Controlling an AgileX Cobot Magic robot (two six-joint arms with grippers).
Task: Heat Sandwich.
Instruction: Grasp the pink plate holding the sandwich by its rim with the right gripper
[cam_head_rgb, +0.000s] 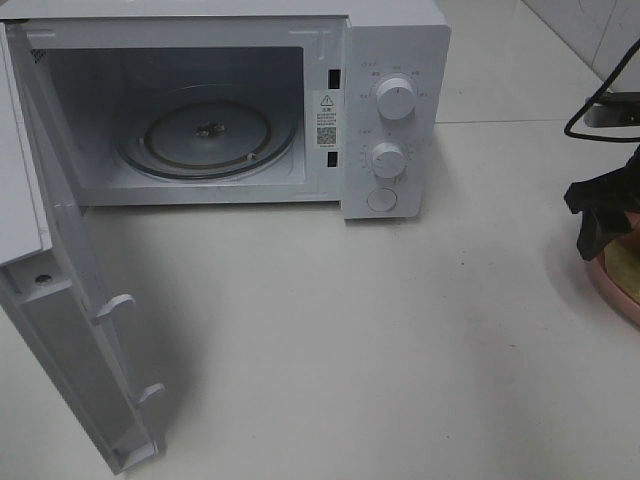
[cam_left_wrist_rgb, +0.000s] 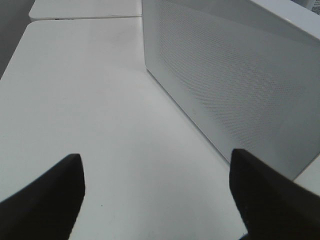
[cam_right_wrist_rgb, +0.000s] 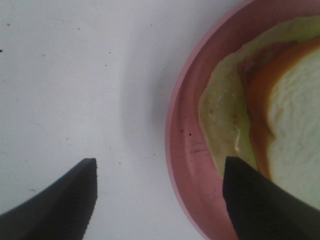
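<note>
Microwave door (cam_head_rgb: 75, 340) open, but sandwich (cam_right_wrist_rgb: 295, 130) sits on pink plate (cam_right_wrist_rgb: 185, 150) on worktop (cam_head_rgb: 350, 350), right pincer (cam_right_wrist_rgb: 159, 167) spread wide astride plate rim, gripping nothing, left pincer (cam_left_wrist_rgb: 156, 157) likewise agape; loading, shutting, heating all left.

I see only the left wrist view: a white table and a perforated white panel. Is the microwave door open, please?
Observer: Yes. In the exterior high view the microwave door stands wide open, swung out to the left.
Operator: Is something inside the oven?
Observer: No, the glass turntable is bare.
Operator: Then where is the food?
Observer: The sandwich lies on a pink plate at the far right of the table, with the open right tool over the plate's rim.
</note>
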